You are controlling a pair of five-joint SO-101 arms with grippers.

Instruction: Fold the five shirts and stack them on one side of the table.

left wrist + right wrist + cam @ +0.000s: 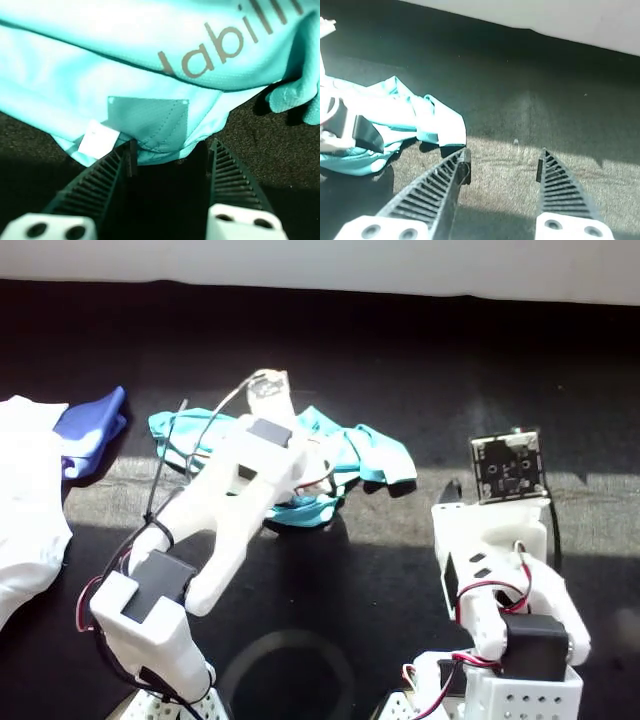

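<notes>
the teal shirt [372, 454] lies crumpled near the middle of the dark surface [420, 350], not folded, with grey print on its cloth. in the left wrist view its hem [150, 125], with a sewn square patch and a small white tag [98, 140], lies just at the tips of the left fingers [117, 167]. these fingers stand wide apart and i see nothing clamped between them; the cloth edge reaches only to their tips. in the high view the left arm [230, 500] stretches over the teal shirt and covers a part of it. the right fingers [445, 182] are also spread wide and hold nothing; they hang over bare surface just beside the teal shirt [395, 112]. a blue shirt [92, 428] lies apart from the teal shirt, on the left arm's side. a white shirt [25, 500] lies beyond it, touching the blue one, well apart from the teal shirt.
</notes>
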